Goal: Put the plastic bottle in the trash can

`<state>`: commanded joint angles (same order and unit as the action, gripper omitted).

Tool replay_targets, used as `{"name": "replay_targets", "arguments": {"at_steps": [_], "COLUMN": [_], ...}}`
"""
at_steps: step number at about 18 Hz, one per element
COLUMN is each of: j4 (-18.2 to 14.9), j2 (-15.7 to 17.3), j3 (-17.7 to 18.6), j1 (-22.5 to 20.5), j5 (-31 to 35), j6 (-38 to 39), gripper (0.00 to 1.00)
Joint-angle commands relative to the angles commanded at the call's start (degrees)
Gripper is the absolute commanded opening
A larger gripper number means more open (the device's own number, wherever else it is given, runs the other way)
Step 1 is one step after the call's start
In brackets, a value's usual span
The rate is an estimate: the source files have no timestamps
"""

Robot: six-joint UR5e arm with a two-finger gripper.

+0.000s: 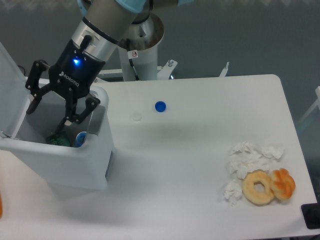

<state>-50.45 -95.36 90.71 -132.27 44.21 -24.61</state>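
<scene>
Plastic bottle [70,138] inside trash can [75,165], below spread claw [52,117]

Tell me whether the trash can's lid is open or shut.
Open. The large white rectangular plastic trash can has its hinged white lid swung up at left, exposing grey inner walls, with the hand inside its mouth.

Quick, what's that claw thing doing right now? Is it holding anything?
Gripper: open, fingers spread, holding nothing, hanging over the open trash can. The plastic bottle lies inside the can.
</scene>
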Motion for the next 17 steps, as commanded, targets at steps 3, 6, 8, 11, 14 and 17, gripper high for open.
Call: {"name": "replay_targets", "arguments": {"at_steps": [3,6,8,11,14,17], "j4": [0.0,-0.2,-0.3,-0.3,-0.4,-0.4], "j2": [-0.5,-0.7,-0.5,-0.6,-0.2,0.0], "j3": [-2.5,-3.2,-3.0,-3.4,-3.3,-3.3], "j1": [-1.6,-3.5,-3.7,-3.7,-3.6,-3.4], "j5": [0.1,0.8,3.5,9.0,15.4,18.1], "j6": [-0.2,-4.0,-5.0,-8.9,-15.8,-17.1], "gripper": [1.0,1.0,1.0,1.0,1.0,1.0]}}
